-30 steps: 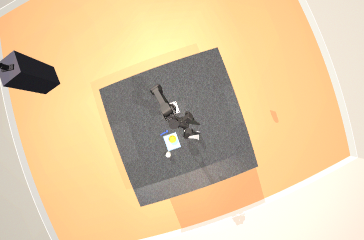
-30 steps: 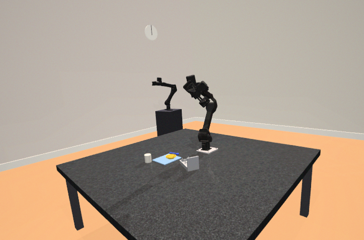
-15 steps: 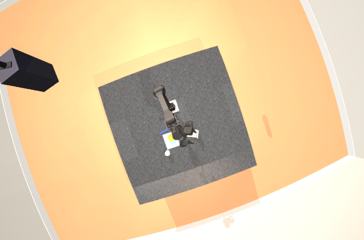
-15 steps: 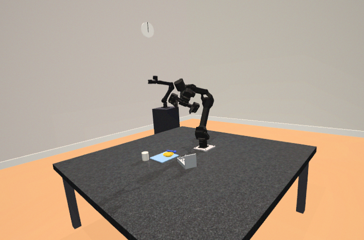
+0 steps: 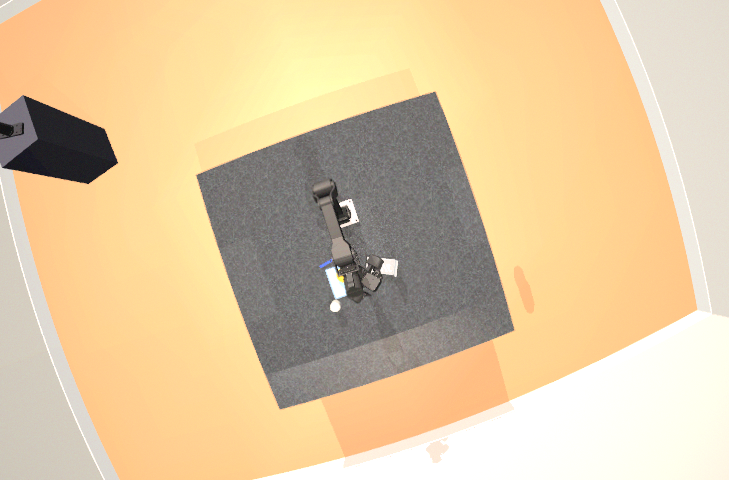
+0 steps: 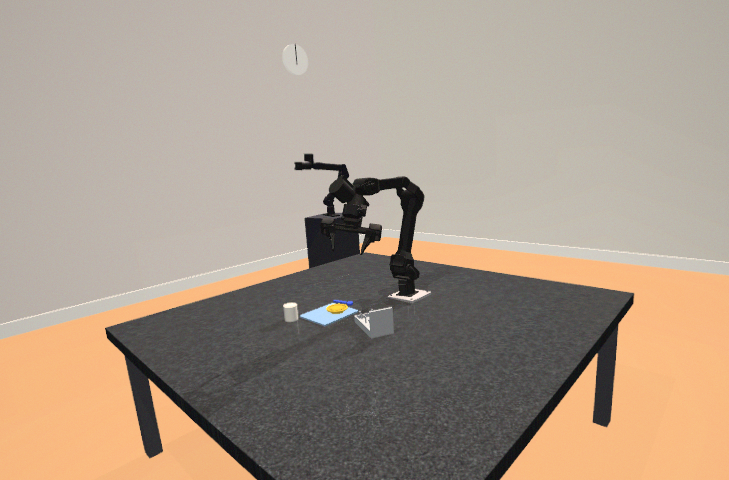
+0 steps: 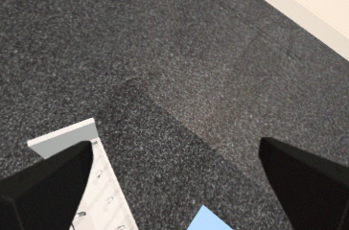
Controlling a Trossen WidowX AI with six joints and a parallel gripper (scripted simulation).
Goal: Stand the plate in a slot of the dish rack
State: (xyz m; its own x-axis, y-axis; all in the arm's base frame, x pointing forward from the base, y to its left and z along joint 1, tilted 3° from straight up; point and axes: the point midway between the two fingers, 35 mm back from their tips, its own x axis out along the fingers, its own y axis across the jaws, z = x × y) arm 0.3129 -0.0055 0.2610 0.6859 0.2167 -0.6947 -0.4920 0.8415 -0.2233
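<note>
pincer (image 6: 350, 242) hangs open above plate (image 6: 336, 308) and dish rack (image 6: 375, 322).

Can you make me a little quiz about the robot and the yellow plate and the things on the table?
1. True or false: the gripper already holds the yellow plate.
2. What does the plate lie on?
A) the dish rack
B) the light blue mat
C) the white cup
3. Fill in the missing word: the fingers stand wide ____ , high above the table.

Key:
1. False. The plate lies flat, and nothing is between the fingers.
2. B
3. open
</note>
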